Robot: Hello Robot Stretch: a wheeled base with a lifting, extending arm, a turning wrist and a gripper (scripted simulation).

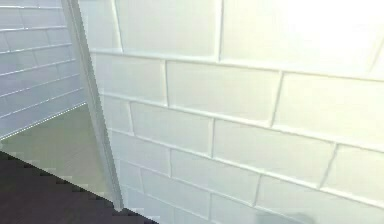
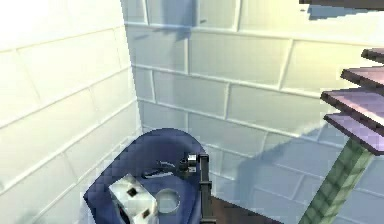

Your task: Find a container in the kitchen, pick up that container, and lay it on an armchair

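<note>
A dark blue armchair stands in the corner of the white brick walls, at the bottom of the arm side view. The arm's dark bar rises over its seat, and the gripper is at the bar's top end, in front of the chair's back. I cannot tell whether it holds anything. A small round grey thing, perhaps the container, shows low against the seat just left of the bar. A white block with black marks is left of it.
White brick walls stand very close ahead and behind the chair. A wall edge at the forward view's left opens onto a light floor and a dark floor strip. Purple slats on a green post stand at the arm side view's right.
</note>
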